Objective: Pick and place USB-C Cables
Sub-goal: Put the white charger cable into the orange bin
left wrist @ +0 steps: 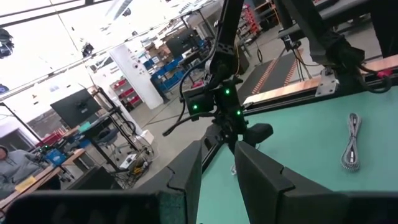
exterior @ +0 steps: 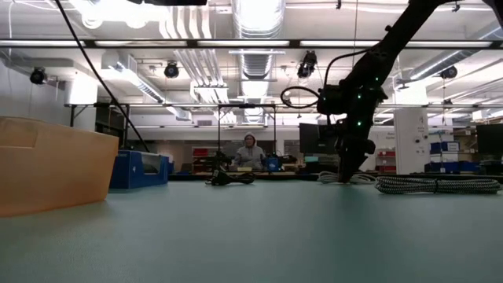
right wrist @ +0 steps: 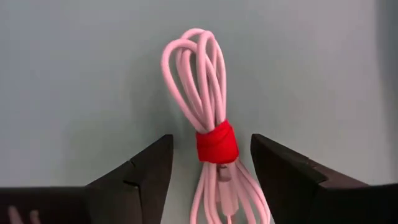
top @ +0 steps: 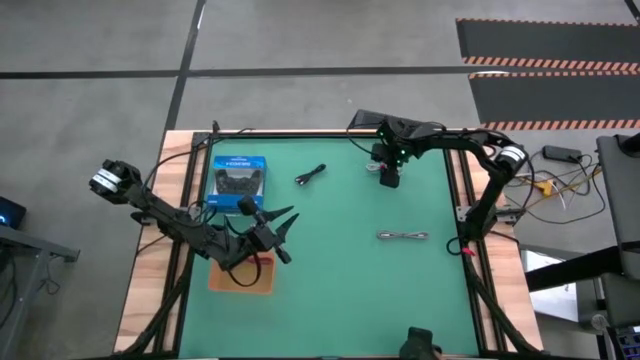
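Green table mat (exterior: 259, 236) foremost, right claw (right wrist: 211, 163) spread astride pink cable (right wrist: 208, 118), workshop room behind.

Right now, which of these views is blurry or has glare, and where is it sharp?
Right wrist view: sharp on the pink cable, with the jaws dark at the edge. Low view: the near mat is soft and the orange tray blurred; ceiling lights glare. Left wrist view: bright glare above. High view: even light, no strong shadows.
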Motion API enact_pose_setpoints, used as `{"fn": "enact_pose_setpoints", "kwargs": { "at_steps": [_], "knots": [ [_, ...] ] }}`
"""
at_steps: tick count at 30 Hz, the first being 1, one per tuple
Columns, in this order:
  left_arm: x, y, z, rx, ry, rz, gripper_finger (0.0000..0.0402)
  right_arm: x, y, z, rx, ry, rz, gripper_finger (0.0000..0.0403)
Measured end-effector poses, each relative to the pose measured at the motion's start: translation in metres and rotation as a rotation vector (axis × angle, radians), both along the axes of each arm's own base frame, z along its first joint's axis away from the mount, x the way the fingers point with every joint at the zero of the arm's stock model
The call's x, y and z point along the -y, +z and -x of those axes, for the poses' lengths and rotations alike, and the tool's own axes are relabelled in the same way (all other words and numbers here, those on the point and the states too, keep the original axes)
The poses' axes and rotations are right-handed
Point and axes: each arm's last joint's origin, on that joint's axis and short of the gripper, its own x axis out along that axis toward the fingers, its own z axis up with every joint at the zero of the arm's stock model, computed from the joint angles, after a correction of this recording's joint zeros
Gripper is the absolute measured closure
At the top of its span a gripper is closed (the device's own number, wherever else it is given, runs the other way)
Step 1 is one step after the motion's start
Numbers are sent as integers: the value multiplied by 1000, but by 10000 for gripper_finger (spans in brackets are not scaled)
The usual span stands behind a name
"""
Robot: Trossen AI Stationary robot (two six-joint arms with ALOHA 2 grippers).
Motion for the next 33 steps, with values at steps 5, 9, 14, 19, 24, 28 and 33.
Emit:
{"fn": "enact_pose_setpoints", "kwargs": {
  "at_steps": [5, 9, 14, 19, 24, 28, 33],
  "knots": [
    [0, 0, 0, 0, 0, 0, 320, 0, -2, 0, -3, 0, -2, 233],
    [0, 0, 0, 0, 0, 0, 320, 0, -4, 0, -4, -5, -14, 270],
    [0, 0, 0, -1, 0, 0, 320, 0, -6, -1, -6, -10, -31, 325],
    [0, 0, 0, 0, 0, 0, 320, 0, -4, -1, 0, -16, -16, 366],
    [0, 0, 0, 0, 0, 0, 320, 1, 0, 0, 1, -36, 4, 371],
    [0, 0, 0, 0, 0, 0, 320, 0, 5, 0, 17, -55, 0, 370],
    [0, 0, 0, 0, 0, 0, 320, -7, 17, -3, 65, -48, -1, 370]
  ]
}}
